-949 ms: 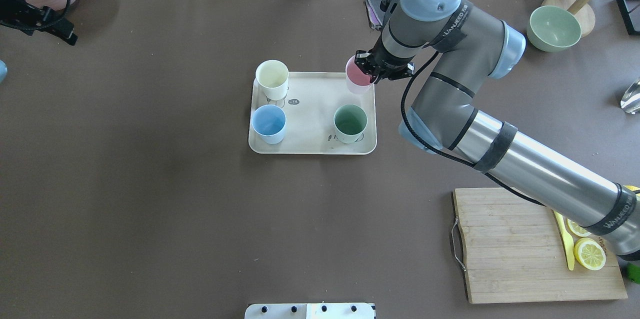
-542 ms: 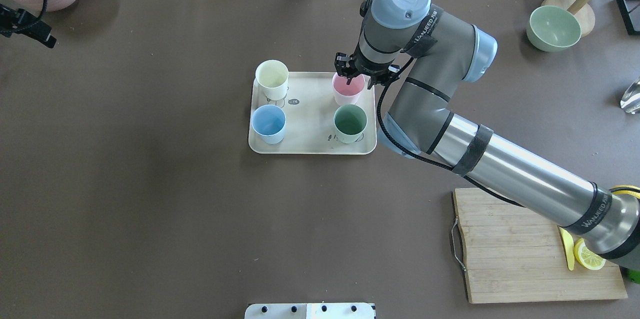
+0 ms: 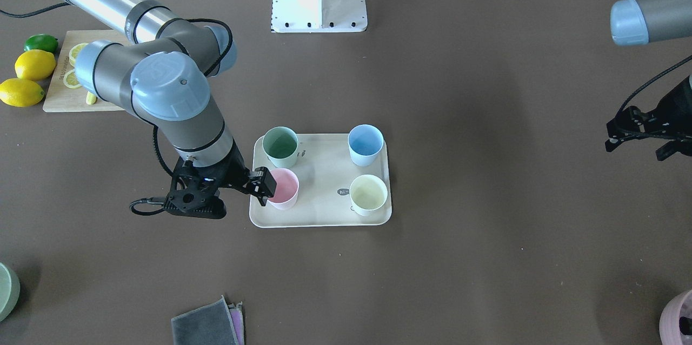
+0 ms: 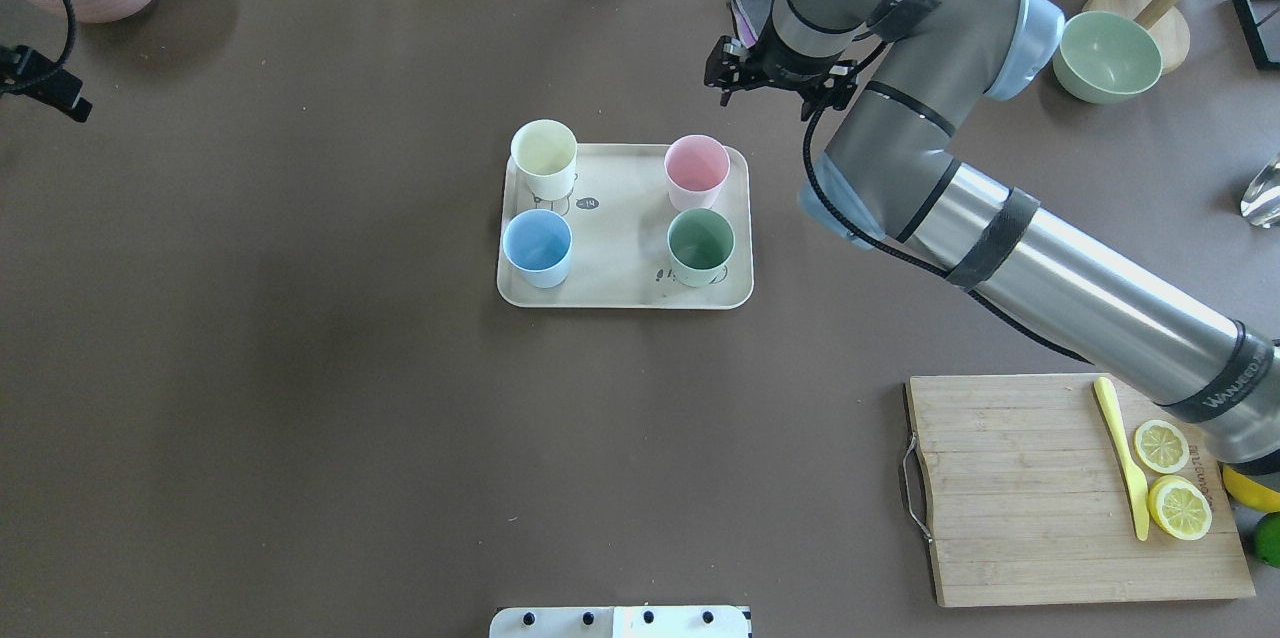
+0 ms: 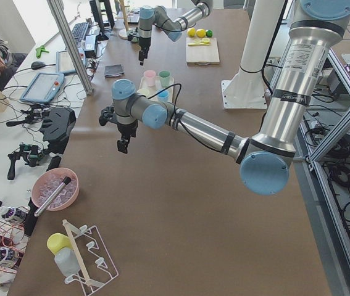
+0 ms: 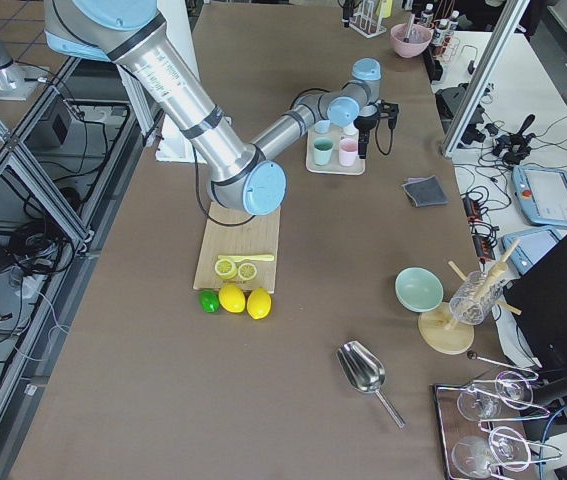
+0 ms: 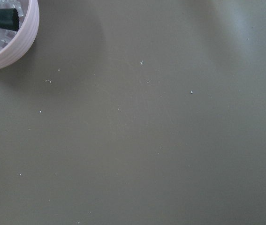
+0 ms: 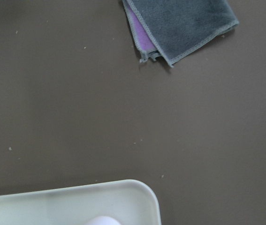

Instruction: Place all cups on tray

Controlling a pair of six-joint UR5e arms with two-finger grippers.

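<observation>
Over at centre-left of the front-facing view, your right gripper (image 3: 265,187) has its jaws looking spread apart with nothing between them. From that angle it sits just beside the pink cup (image 3: 283,188), but the overhead view shows it off the tray (image 4: 620,253) altogether, hanging over bare surface (image 4: 300,368) up and to the right of the tray's upper right corner.

The pink cup stands upright by itself in that upper right corner. Mint green cup (image 4: 700,243) is right below it in the lower right corner, light blue cup (image 4: 537,246) is lower left and cream-yellow cup (image 4: 544,156) is upper left. So you've got all four on the tray, one per corner, none touching.

Your right wrist camera only catches a rounded tray corner along the bottom left of its frame, plus a folded grey and purple cloth (image 8: 179,28) at the top.

Your left gripper (image 5: 123,145) is way out at the far left edge of the overhead frame, well apart from the tray. Its jaws are wide apart. Its wrist camera sees bare surface and the pink pot (image 7: 11,44) in the upper left corner.

Further out, the cutting board (image 4: 1050,488) with lemon slices (image 4: 1180,508) is lower right overhead, and the green bowl (image 4: 1105,56) upper right.
</observation>
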